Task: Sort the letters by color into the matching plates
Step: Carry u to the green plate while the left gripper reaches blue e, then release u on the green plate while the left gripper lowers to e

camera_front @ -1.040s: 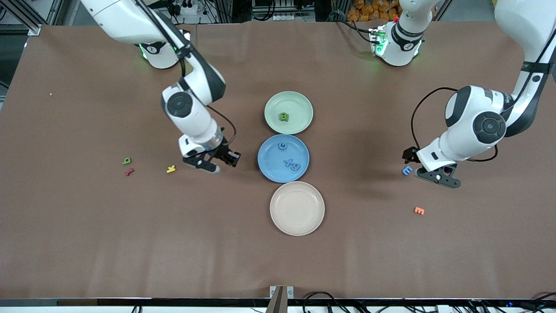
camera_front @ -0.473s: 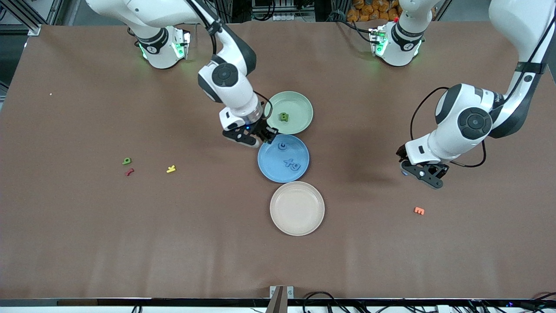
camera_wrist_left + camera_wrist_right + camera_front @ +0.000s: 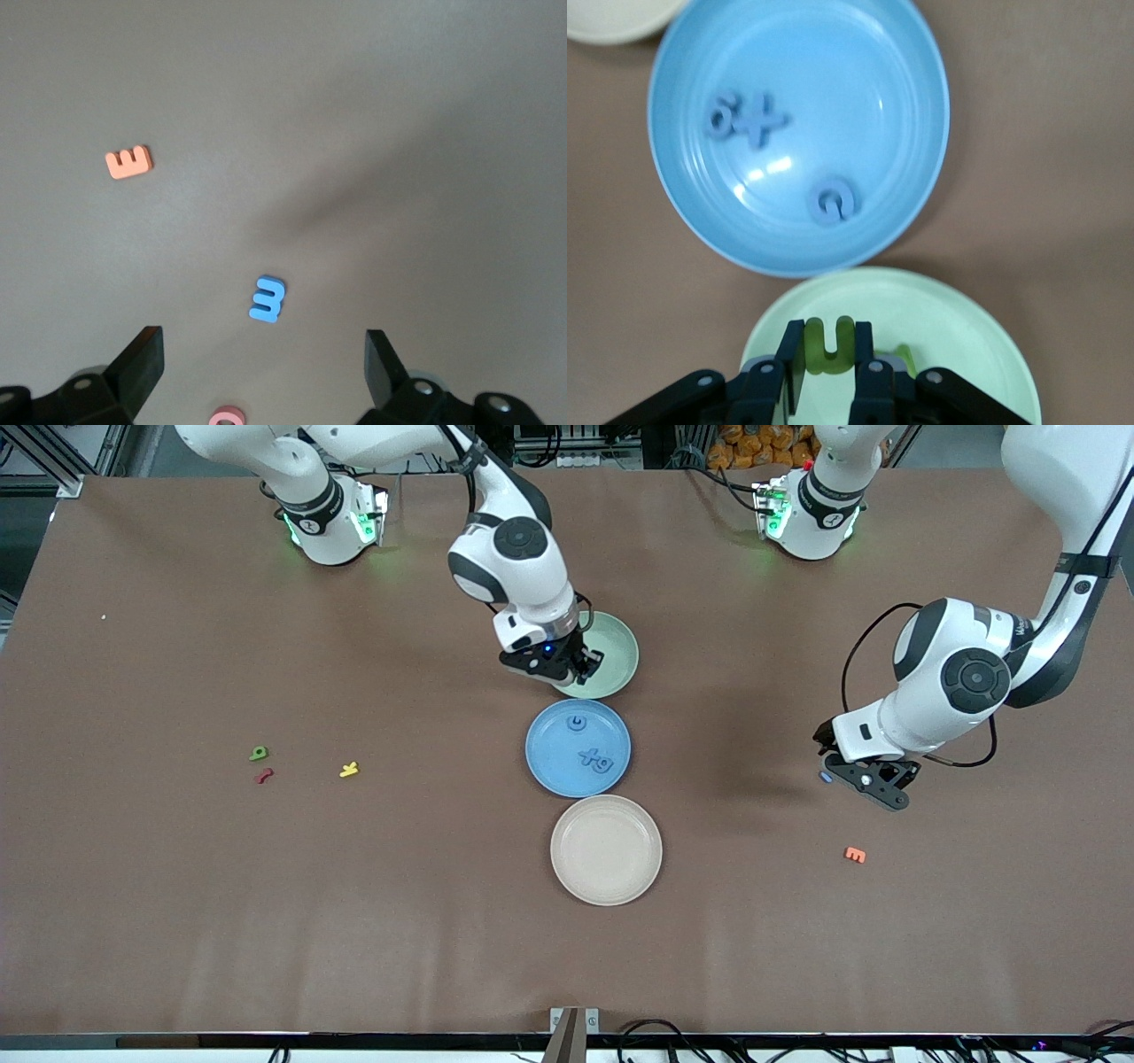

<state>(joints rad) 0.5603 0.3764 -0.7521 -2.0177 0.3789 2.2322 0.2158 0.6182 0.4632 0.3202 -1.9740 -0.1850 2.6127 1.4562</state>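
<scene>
Right claw (image 3: 829,376) (clamping green letter (image 3: 829,343)) over green plate (image 3: 617,657).

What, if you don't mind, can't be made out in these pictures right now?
- Front view: the blue letter under the left gripper is almost wholly hidden by it.
- Front view: the right gripper covers the letters in the green plate.
- Right wrist view: its fingers cover the held green letter's sides.
</scene>
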